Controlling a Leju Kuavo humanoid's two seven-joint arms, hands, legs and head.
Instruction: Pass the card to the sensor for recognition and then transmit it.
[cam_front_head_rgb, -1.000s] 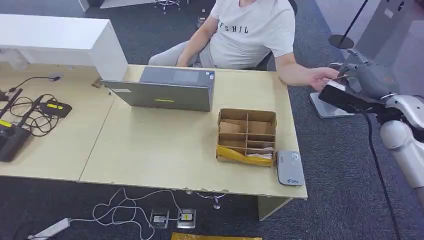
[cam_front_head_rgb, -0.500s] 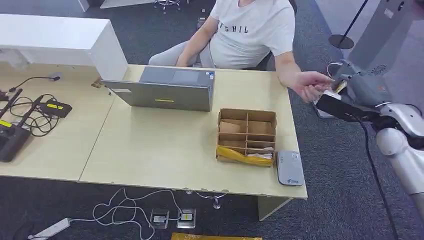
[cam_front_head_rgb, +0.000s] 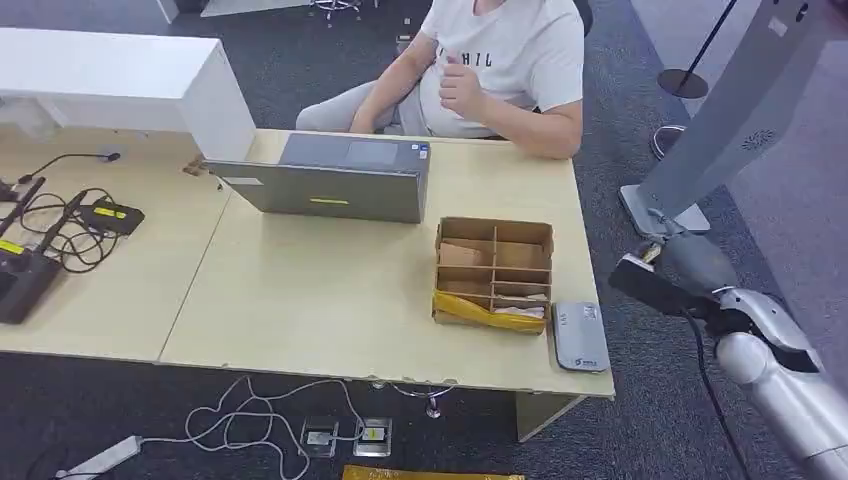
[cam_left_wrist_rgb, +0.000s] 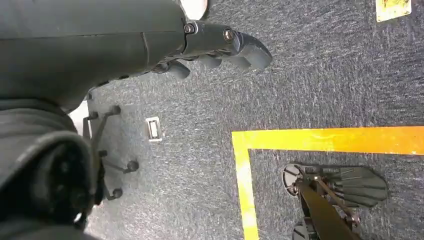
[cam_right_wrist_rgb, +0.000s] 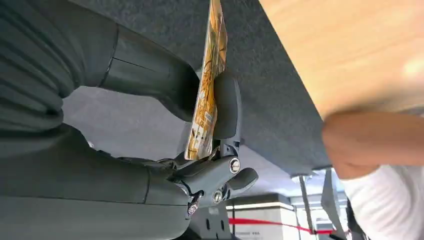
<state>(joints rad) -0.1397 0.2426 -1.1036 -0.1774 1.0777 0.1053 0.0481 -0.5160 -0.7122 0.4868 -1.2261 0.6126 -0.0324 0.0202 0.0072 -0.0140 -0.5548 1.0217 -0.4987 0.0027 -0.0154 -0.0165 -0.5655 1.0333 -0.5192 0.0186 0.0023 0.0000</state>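
The right hand pinches the card edge-on between thumb and a finger, and in the head view it hangs off the right edge of the table, level with the grey sensor that lies at the front right corner. Judged status: card in hand, presentation to the sensor and transfer to the seated person both outstanding. The left hand hangs over the carpet, fingers extended, holding nothing.
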